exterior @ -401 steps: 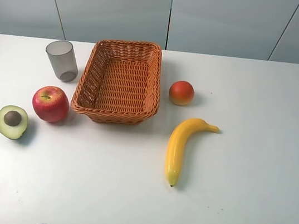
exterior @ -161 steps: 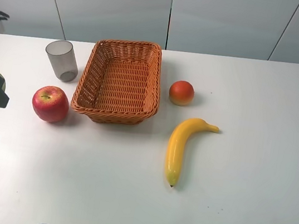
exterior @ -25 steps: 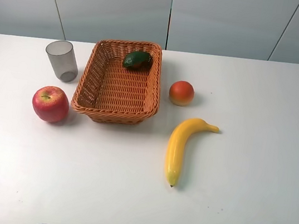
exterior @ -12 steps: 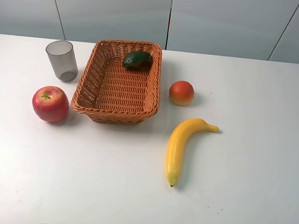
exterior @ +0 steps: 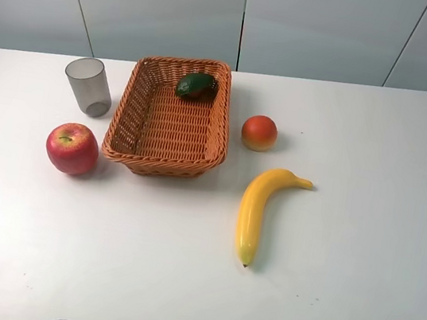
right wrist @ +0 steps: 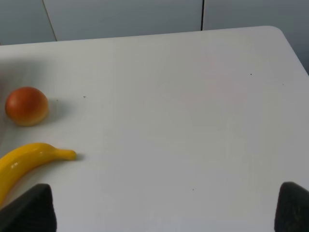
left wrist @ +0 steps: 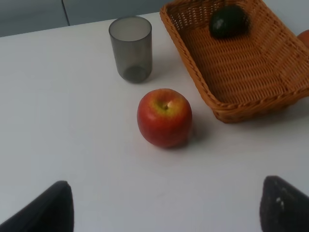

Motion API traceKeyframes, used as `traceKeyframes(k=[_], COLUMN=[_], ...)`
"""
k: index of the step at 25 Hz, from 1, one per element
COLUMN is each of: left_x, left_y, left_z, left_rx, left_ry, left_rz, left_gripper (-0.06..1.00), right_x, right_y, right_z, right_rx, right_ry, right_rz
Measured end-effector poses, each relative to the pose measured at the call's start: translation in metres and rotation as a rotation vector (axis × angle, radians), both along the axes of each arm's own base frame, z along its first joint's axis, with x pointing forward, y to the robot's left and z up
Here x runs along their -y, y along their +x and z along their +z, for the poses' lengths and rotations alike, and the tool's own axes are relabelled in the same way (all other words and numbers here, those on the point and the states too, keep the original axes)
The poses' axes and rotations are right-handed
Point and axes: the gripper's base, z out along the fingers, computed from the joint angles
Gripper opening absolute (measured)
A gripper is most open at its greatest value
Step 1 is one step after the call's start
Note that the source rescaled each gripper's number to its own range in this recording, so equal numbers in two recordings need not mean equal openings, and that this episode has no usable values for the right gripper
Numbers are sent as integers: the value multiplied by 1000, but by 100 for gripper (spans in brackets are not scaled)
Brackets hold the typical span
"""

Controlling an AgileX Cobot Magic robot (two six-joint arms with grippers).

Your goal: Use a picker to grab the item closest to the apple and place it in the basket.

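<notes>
The red apple [exterior: 72,148] stands on the white table, left of the wicker basket [exterior: 160,168]. A dark green avocado half [exterior: 196,86] lies inside the basket at its far end, cut side hidden. Neither gripper shows in the high view. In the left wrist view my left gripper [left wrist: 166,208] is open and empty, back from the apple [left wrist: 164,117], with the basket [left wrist: 251,108] and the avocado [left wrist: 228,20] beyond. My right gripper [right wrist: 161,208] is open and holds nothing.
A grey translucent cup [exterior: 88,85] stands behind the apple, left of the basket. An orange-red round fruit [exterior: 259,132] sits right of the basket, with a yellow banana [exterior: 258,211] in front of it. The right wrist view shows the fruit [right wrist: 26,106] and the banana [right wrist: 29,162].
The avocado half lay left of the apple, then hung in my left gripper at the table's left edge; now it lies in the basket. Nothing has moved in the last second.
</notes>
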Motion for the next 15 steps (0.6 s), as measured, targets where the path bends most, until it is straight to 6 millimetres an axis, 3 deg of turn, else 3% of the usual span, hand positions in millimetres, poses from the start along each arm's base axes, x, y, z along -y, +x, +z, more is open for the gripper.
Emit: traceKeyframes(k=[15], left_x=[0], left_y=[0], left_z=[0], left_rx=[-1], left_ry=[-4], left_rz=[-3], left_gripper=[96], right_x=[0], right_y=[0], right_z=[0], right_rx=[0], right_ry=[0], right_rz=[0])
